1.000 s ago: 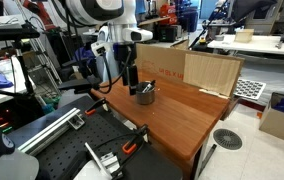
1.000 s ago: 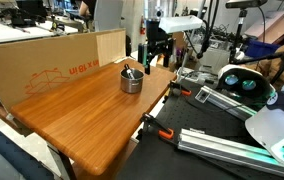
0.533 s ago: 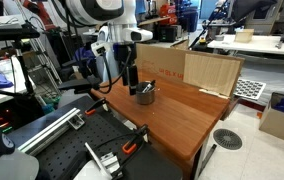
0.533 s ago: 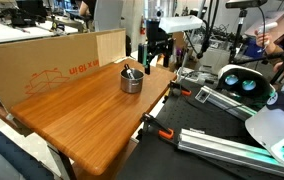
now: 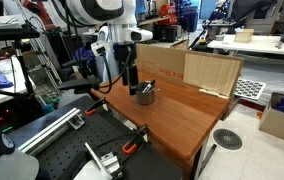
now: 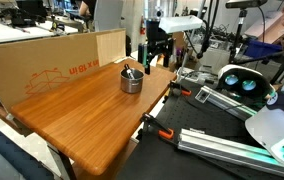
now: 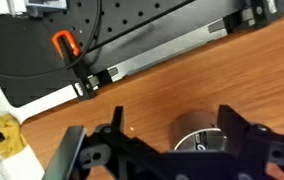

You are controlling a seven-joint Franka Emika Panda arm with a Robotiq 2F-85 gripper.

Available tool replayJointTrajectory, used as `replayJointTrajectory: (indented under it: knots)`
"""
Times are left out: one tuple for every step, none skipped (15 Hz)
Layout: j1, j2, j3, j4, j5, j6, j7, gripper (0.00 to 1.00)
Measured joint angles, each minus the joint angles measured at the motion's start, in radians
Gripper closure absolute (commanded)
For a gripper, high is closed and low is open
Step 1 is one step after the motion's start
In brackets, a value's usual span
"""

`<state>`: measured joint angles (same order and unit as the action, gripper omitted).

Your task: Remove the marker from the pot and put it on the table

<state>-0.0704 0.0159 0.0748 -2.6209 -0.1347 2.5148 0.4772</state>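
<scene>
The small silver-grey pot (image 5: 146,96) stands on the reddish-brown wooden table (image 5: 187,120) near its edge and shows in both exterior views (image 6: 131,82). The marker (image 6: 129,71) leans inside it, one end poking above the rim. My gripper (image 5: 132,82) hangs just above the table beside the pot, close to the table edge (image 6: 159,55). In the wrist view its two dark fingers are spread wide and empty (image 7: 177,135). The pot (image 7: 194,128) with the marker's whitish band (image 7: 200,142) shows between them, partly hidden by the gripper body.
Pale cardboard panels (image 5: 207,70) (image 6: 42,65) stand along the table's back side. A black perforated bench (image 5: 72,140) (image 7: 102,30) with metal rails borders the table edge. Orange-handled clamps (image 7: 64,43) (image 6: 150,122) grip that edge.
</scene>
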Motion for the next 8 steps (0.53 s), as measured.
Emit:
replayJointTrajectory:
  knots:
    - [0.0, 0.0, 0.0, 0.0, 0.0, 0.0, 0.0, 0.0]
    - [0.0, 0.0, 0.0, 0.0, 0.0, 0.0, 0.0, 0.0]
    - [0.0, 0.0, 0.0, 0.0, 0.0, 0.0, 0.0, 0.0]
    - [0.002, 0.0, -0.002, 0.0, 0.0, 0.0, 0.0, 0.0]
    - [0.004, 0.0, -0.005, -0.001, 0.008, -0.002, -0.005, 0.0]
    - [0.004, 0.002, -0.01, -0.001, 0.009, -0.004, -0.008, 0.0]
    - [0.004, 0.004, -0.017, -0.001, 0.01, -0.004, -0.013, 0.0]
    - [0.004, 0.006, -0.022, -0.001, 0.011, -0.004, -0.017, 0.0]
